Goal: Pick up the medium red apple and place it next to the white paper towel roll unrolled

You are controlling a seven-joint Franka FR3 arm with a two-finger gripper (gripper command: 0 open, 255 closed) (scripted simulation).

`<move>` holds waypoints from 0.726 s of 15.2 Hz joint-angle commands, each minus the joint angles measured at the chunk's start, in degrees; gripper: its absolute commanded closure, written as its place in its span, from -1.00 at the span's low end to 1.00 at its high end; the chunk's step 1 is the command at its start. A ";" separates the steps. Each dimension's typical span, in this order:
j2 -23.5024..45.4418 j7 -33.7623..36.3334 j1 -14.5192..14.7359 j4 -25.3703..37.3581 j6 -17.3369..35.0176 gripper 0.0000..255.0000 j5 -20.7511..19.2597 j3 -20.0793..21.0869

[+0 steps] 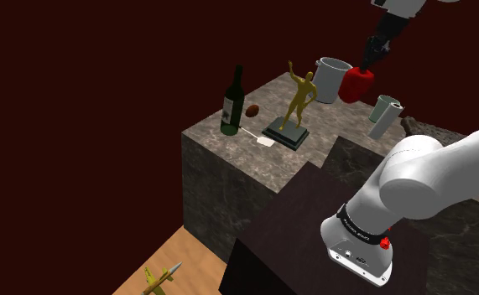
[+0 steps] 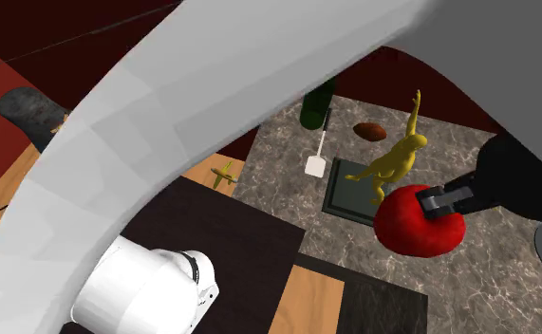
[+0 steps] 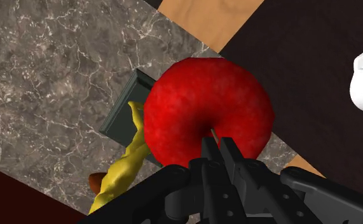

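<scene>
Sweeping from the shoulder view's left: a toy plane (image 1: 160,279) lies down on the wood floor, below the counter (image 1: 229,168). Up on the marbled top, a dark green bottle (image 1: 232,102) stands upright, with a small brown ball (image 1: 252,110) just beside it. A spatula (image 1: 261,138) lies flat in front, its handle pointing back toward the bottle. Next comes the gold statue (image 1: 297,96), one arm raised, standing on its dark slab. Behind it, at the far edge, sits a white pot (image 1: 331,78).

And here's the action: the gripper (image 1: 367,65) reaches down from the top of the picture with the apple (image 1: 356,85) in its grasp! The red fruit hangs up off the counter, between the pot and the roll (image 1: 384,114), near the roll but not touching it.

The wrist view gives the close look. The two black fingers are drawn almost together, pinching the apple right at its stem hollow, and nothing else touches them. Beneath the apple lie the statue and a corner of its slab. In the second exterior view, the apple hovers just beside the statue's base.
</scene>
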 commanded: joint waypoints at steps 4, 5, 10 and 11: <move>2.88 -7.64 0.59 5.01 -0.04 1.00 -0.80 -7.43; 3.70 -9.25 0.98 6.25 -0.02 1.00 -0.74 -9.16; 8.82 -17.74 4.79 13.38 0.19 1.00 0.79 -19.75; 10.09 -19.59 6.07 15.01 0.24 1.00 1.43 -22.46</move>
